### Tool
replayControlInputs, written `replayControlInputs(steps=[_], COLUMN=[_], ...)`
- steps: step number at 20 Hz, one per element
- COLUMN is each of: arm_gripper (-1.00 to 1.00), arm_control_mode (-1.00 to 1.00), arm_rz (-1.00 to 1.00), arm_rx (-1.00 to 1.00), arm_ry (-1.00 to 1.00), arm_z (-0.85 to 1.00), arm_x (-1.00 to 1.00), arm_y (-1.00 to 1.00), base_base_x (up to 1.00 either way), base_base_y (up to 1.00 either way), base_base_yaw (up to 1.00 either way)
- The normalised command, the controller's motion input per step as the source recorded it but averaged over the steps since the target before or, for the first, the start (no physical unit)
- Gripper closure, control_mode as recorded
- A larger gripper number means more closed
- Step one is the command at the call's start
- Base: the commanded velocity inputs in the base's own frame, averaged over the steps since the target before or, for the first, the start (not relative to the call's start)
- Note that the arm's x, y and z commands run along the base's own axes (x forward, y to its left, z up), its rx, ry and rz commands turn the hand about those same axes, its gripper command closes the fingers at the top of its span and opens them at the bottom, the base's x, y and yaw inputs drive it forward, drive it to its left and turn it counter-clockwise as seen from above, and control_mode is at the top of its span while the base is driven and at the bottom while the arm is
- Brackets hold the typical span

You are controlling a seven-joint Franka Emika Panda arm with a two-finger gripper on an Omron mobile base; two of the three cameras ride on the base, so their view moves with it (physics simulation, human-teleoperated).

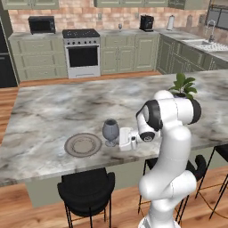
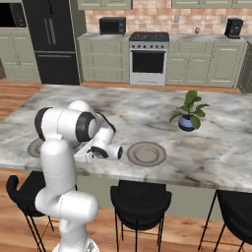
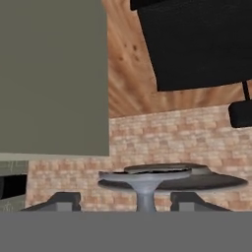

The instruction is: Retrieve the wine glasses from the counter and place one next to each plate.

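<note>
While standing upright on the veined marble bench (image 1: 53, 111), the dark grey wine glass (image 1: 110, 132), round-bowled with a disc foot, sits just right of a flat beige plate (image 1: 83, 144). End effector (image 3: 125, 202) fingers straddle its stem, parted, not pinching.

Right base view: arm covers most of the left plate (image 2: 34, 147) and probably the glass. Hand view: wine glass (image 3: 146, 189) cut off, bowl unseen. Left base view: plant (image 1: 182, 85) pot hidden.
</note>
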Motion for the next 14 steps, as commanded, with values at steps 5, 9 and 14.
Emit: replayControlInputs(steps=[5, 9, 14], arm_gripper=[-1.0, -1.0, -1.0], arm_control_mode=[-1.0, -1.0, -1.0], arm_rz=[0.0, 0.0, 0.0], arm_rx=[0.03, 0.05, 0.11], arm_ry=[0.0, -0.04, -0.34], arm_z=[0.07, 0.05, 0.84], arm_x=[-0.19, -0.25, -0.8], arm_y=[-0.11, -0.28, -0.27], base_base_x=[0.0, 0.0, 0.0], base_base_y=[0.0, 0.0, 0.0], base_base_yaw=[0.0, 0.0, 0.0])
